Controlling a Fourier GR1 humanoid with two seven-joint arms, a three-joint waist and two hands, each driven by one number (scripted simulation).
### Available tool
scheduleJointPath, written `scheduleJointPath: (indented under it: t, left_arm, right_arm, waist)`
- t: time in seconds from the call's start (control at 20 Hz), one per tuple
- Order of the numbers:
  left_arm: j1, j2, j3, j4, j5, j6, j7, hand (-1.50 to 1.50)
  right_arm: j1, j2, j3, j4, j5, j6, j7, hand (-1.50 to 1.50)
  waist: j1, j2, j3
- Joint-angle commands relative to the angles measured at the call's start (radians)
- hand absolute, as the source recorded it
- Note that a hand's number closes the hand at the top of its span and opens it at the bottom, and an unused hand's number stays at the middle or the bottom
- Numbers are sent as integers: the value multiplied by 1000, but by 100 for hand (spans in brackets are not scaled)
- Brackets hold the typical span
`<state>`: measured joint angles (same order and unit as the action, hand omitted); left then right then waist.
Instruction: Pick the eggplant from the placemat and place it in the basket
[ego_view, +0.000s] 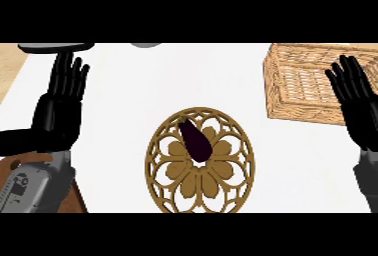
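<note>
a: two hands in view, both idle. our right hand (356, 95) stands at the right edge, fingers straight and upright, holding nothing. it overlaps the basket (299, 82) in view.

b: noted. our left hand (65, 95) mirrors it at the left edge, fingers straight, relaxed, nothing held. resting, we judge.

a: moving outward. the eggplant (195, 140) lies on the placemat (199, 160), in its upper half, near centre of the counter (125, 100). dark, slender, untouched.

b: long axis?

a: runs mostly away from us, tilted a little: far end leans left, near end right. so its flanks face left and right, which suits a hand closing across it from the side.

b: which hand is nearer?

a: roughly between the two, lower in view than both sets of fingertips. we can't call either clearly closer. what decides it, in our judgement, is the basket: it sits at upper right, under the right hand's side, well apart from the placemat. the right hand would reach left and toward us for the eggplant, then carry it back right and away.

b: task stage?

a: not begun, judging by how things lie. eggplant on the mat, basket holds nothing we can see.

b: extras?

a: a dark grey object (55, 48) at the upper left edge, cut off; can't identify it.
</note>
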<state>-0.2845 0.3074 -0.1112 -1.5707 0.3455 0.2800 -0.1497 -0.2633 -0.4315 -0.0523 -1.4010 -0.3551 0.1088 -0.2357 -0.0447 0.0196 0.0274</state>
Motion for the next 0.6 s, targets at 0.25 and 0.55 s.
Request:
scheduleJointPath:
  t: [0.25, 0.55]
  left_arm:
    - [13, 107, -91, 142, -69, -75, 169, 0]
    - [22, 115, -92, 223, -42, -95, 264, 0]
  right_arm:
    - [-332, 153, 236, 81, -70, 236, 108, 150]
    - [-447, 217, 599, -4, 272, 385, -54, -150]
  waist:
    - [244, 44, -22]
    - [158, 2, -28]
